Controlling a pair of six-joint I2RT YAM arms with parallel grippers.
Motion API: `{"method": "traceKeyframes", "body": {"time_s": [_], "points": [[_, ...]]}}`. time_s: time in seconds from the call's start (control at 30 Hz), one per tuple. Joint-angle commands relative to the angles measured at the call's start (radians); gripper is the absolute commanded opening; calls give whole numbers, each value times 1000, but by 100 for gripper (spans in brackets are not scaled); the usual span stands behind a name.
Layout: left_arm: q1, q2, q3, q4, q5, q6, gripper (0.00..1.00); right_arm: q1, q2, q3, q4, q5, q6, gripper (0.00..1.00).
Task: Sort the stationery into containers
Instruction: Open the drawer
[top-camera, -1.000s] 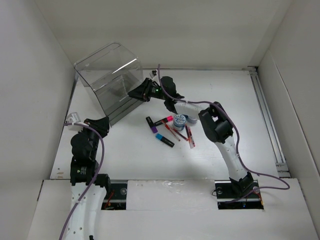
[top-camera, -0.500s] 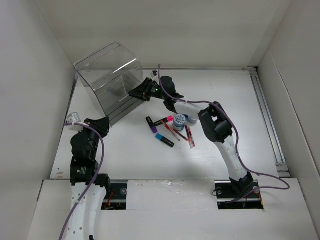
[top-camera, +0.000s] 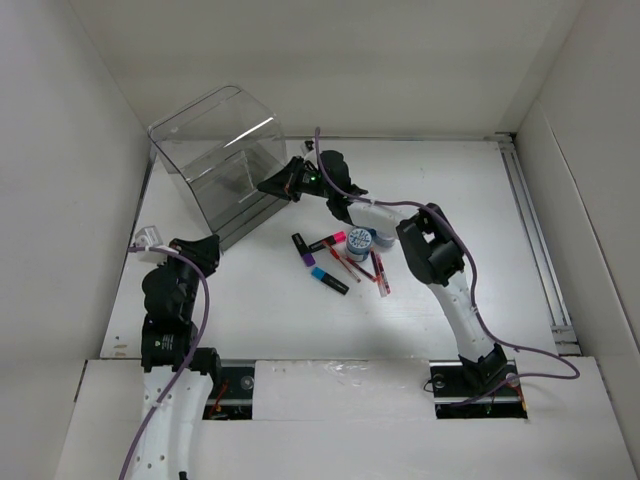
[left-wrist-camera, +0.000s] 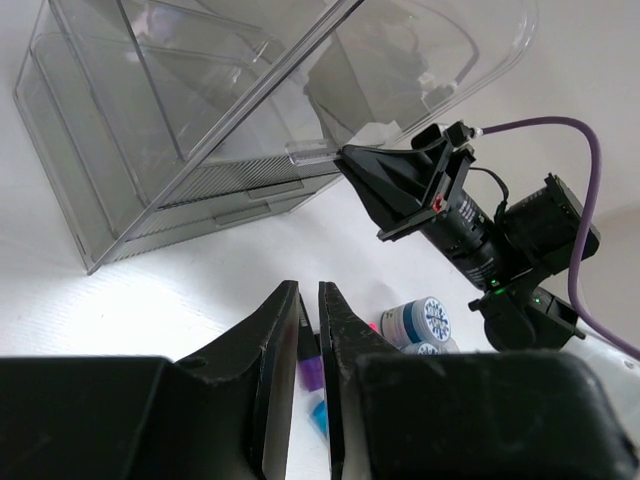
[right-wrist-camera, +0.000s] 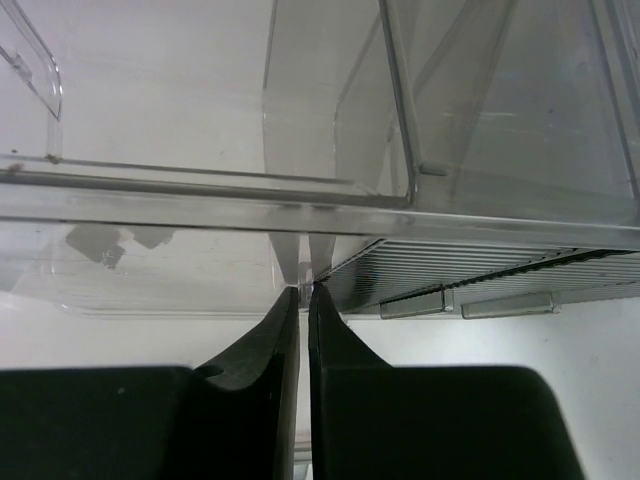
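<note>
Slip risk: right gripper (right-wrist-camera: 298, 292) pinches thin lid tab (left-wrist-camera: 310, 152) of clear organizer (top-camera: 215, 150). Pull off hinge arc and tab pops free, or box skids. Left gripper (left-wrist-camera: 308, 300) nearly closed, holds nothing, sits by box's near corner. Markers (top-camera: 328, 280), pens (top-camera: 380, 272), rolls (top-camera: 360, 240) lie piled mid-table, outside box. Wall (top-camera: 100, 120) crowds organizer's back. You have open table (top-camera: 480, 220) on right.

one organizer (top-camera: 215, 150), two rolls (top-camera: 357, 239), three markers (top-camera: 330, 281) (pens (top-camera: 381, 272) overlap, uncountable)
</note>
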Motion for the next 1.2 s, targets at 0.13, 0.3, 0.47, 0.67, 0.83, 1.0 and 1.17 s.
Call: {"method": "traceKeyframes", "body": {"time_s": [0.13,0.3,0.47,0.67,0.83,1.0,1.17], "points": [[-3,-9,-5,38,14,-2,11,23,-77,-35,96,6,-37,0],[-3,-19,4,6,-15,7,11,23,-174,-146,152,17,-37,0],[-3,-38,-5,-12,-28,7,11,32,-268,-242,182,17,-46,0],[-3,-47,-16,-12,-28,7,10,32,-326,-293,182,17,-55,0],[-3,-65,-16,-12,-19,7,1,32,-377,-315,182,8,-55,0],[-3,-66,-25,-12,-9,7,0,32,-420,-315,169,-12,-55,0],[-3,-66,-45,-12,1,7,0,32,-453,-304,151,-21,-55,0]]}}
